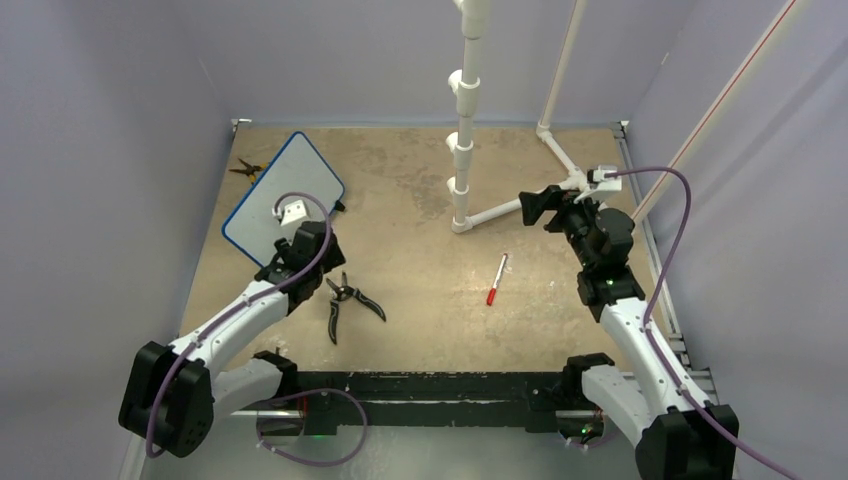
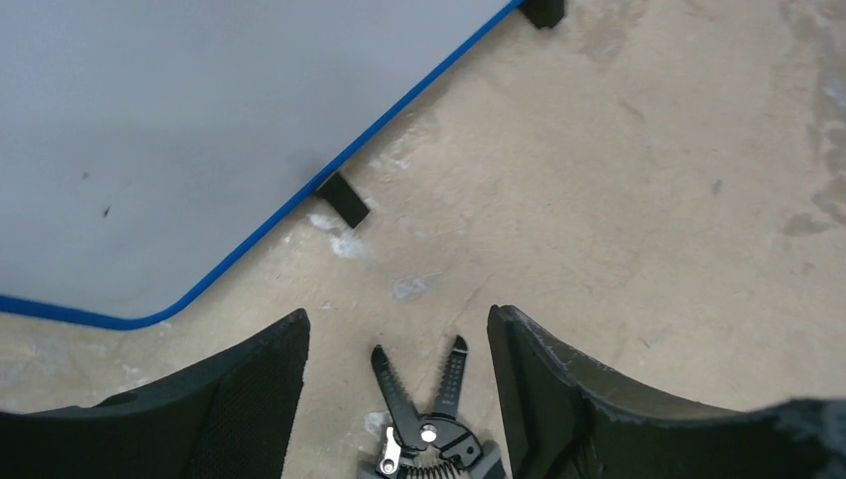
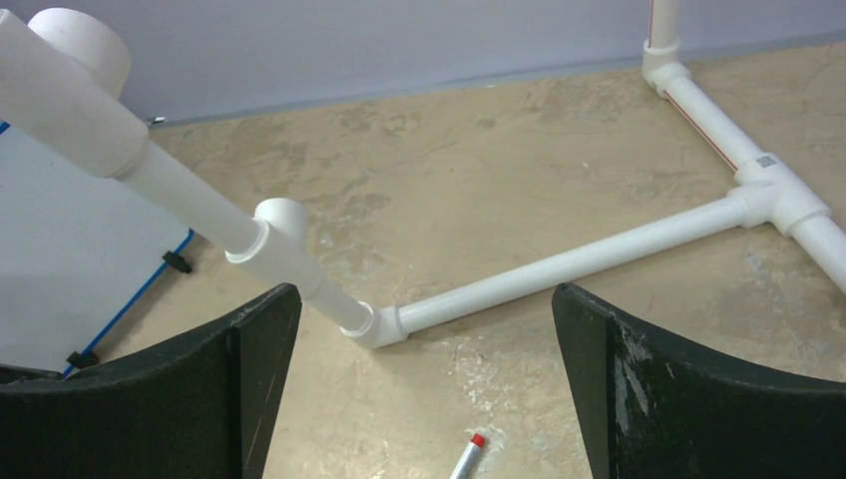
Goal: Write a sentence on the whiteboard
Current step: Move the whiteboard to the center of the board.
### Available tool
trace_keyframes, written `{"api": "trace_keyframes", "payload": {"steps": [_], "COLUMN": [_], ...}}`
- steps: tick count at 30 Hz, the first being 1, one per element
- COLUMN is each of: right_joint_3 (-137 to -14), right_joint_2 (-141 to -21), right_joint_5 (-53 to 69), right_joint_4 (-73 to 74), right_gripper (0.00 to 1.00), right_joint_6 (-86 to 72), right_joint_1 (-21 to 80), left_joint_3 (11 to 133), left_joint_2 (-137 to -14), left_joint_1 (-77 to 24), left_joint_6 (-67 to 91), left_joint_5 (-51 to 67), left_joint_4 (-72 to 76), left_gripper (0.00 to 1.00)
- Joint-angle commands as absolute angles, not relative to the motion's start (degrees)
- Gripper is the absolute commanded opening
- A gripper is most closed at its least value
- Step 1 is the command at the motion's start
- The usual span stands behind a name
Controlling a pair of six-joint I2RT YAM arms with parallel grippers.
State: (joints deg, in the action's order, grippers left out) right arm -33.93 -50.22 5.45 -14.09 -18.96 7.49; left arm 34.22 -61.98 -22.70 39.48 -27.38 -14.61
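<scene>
The whiteboard (image 1: 283, 190), white with a thin blue frame and black feet, lies at the back left of the table. Its face (image 2: 200, 120) is blank; the sentence is not in view. My left gripper (image 1: 300, 245) hangs over the board's near right corner. It (image 2: 397, 314) is open and holds nothing. A white marker with a red cap (image 1: 497, 279) lies right of centre. My right gripper (image 1: 540, 205) hovers behind it by the pipe frame, open and empty (image 3: 424, 289). The marker's red tip (image 3: 477, 440) shows low between its fingers.
Black pliers (image 1: 345, 300) lie open on the table just right of my left arm, their tips (image 2: 429, 399) below my left fingers. A white PVC pipe frame (image 1: 465, 150) stands at the back centre, its base pipe (image 3: 559, 264) running right. A small dark tool (image 1: 247, 168) lies behind the board.
</scene>
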Motion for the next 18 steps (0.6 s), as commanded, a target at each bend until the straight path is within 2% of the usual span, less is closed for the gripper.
{"api": "trace_keyframes", "payload": {"steps": [1, 4, 7, 18], "right_joint_3": [-35.2, -35.3, -35.3, -35.6], "right_joint_2": [-50.0, -50.3, -50.1, -50.4], "right_joint_5": [9.1, 9.7, 9.9, 11.6], "right_joint_4": [-16.0, -16.0, -15.8, -15.9], "right_gripper": [0.99, 0.99, 0.99, 0.99], "right_joint_6": [-17.9, -17.9, -17.6, -17.3], "right_joint_1": [7.5, 7.5, 7.4, 7.5], "left_joint_3": [29.5, 28.2, 27.9, 29.5], "left_joint_2": [-62.2, -64.3, -67.1, -77.0], "left_joint_1": [-23.4, -23.3, -22.7, -17.5], "left_joint_6": [46.4, 47.6, 48.1, 46.0], "left_joint_5": [-36.6, -40.4, -43.3, -38.9], "left_joint_4": [-10.1, -7.2, -4.0, 6.1], "left_gripper": [0.62, 0.59, 0.49, 0.47]}}
